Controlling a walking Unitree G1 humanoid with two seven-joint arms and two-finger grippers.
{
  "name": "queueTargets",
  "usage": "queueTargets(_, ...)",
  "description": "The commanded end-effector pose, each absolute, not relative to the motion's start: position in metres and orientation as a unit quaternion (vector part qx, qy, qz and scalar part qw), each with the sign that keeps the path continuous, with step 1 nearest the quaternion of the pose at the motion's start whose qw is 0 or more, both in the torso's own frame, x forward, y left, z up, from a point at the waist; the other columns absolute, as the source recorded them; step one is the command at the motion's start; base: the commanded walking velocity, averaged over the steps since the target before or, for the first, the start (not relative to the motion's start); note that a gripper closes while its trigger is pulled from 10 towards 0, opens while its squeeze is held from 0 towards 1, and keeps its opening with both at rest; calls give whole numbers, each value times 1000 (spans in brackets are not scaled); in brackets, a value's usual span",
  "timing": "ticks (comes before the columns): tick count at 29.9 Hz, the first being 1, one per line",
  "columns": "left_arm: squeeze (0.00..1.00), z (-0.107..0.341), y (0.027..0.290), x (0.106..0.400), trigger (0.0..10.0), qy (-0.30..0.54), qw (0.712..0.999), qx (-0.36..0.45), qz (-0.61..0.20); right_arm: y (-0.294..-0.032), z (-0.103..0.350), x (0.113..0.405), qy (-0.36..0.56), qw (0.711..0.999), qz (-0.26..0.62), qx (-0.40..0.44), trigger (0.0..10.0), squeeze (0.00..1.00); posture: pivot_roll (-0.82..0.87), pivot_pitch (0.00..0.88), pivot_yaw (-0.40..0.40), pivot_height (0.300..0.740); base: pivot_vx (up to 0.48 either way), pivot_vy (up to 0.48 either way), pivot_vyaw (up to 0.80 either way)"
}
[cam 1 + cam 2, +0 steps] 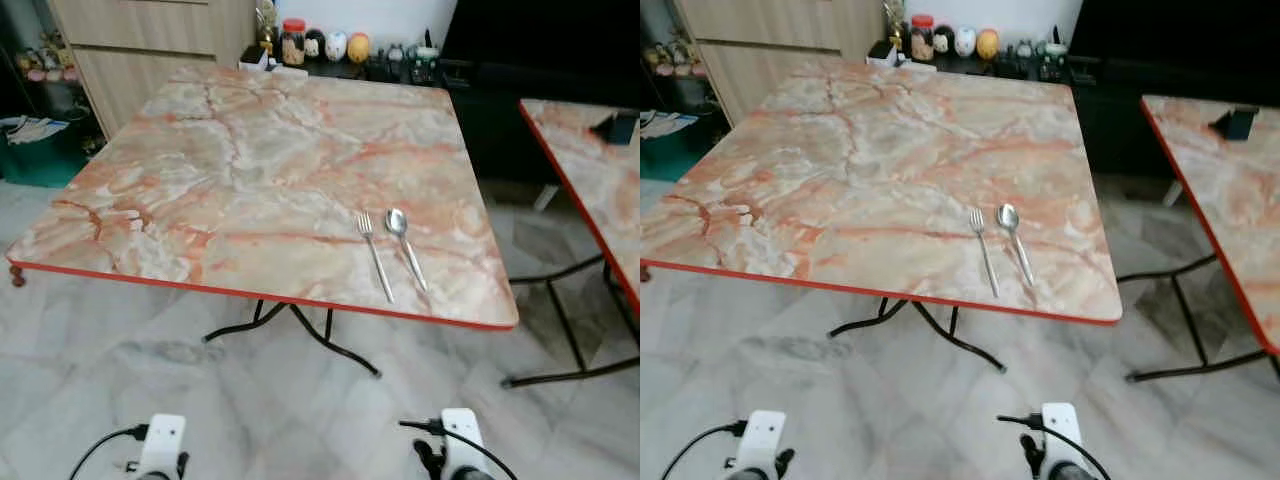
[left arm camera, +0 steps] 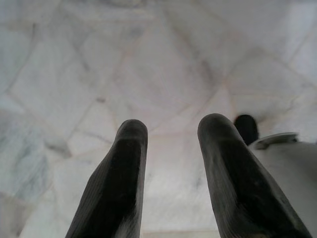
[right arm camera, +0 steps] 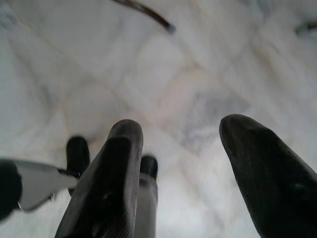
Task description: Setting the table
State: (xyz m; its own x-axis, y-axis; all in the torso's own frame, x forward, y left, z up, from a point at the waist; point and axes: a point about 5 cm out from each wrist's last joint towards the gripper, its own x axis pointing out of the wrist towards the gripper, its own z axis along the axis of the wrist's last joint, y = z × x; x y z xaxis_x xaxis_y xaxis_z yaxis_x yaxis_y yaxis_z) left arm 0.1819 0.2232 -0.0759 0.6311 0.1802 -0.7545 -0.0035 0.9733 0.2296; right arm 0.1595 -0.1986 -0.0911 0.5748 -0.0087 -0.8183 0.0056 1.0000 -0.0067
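Nearer the camera than the marble-patterned table (image 1: pixel 250 170), two white, box-shaped wrist housings rise from the lower edge of the head views. The left housing (image 1: pixel 161 443) has a small dark dot on its face and a thin black cable looping off its outer side. The right housing (image 1: pixel 461 438) carries a black cable plugged in on the side towards the other arm, with black fittings beneath it. The left tool (image 2: pixel 171 173) has two long, matte black fingers with rounded tips, a gap between them. The right tool (image 3: pixel 181 173) has the same blunt black fingers, set wider apart.
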Motion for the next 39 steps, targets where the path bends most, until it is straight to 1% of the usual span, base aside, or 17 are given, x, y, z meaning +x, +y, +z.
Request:
queueTargets(1, 0, -76, 226, 180, 10000, 427, 896, 102, 62, -200, -90, 162, 460, 888, -7, -1, 10000, 0, 71, 0, -62, 740, 0, 0, 0)
queueTargets(7, 0, -76, 230, 178, 10000, 429, 895, 102, 72, -200, -90, 163, 459, 888, -7, 0, 10000, 0, 72, 0, -63, 740, 0, 0, 0)
queueTargets(21, 0, -77, 229, 177, 10000, 431, 894, 97, 79, -200, -89, 163, 458, 889, -5, -6, 10000, 0, 73, 0, -66, 740, 0, 0, 0)
queueTargets(34, 0, -77, 230, 177, 10000, 430, 894, 94, 83, -200, -89, 164, 458, 889, -4, -5, 10000, 0, 75, 0, -64, 740, 0, 0, 733)
queueTargets(39, 0, -76, 231, 178, 10000, 425, 897, 93, 82, -199, -90, 163, 458, 889, -9, 3, 10000, 0, 76, 0, -63, 740, 0, 0, 0)
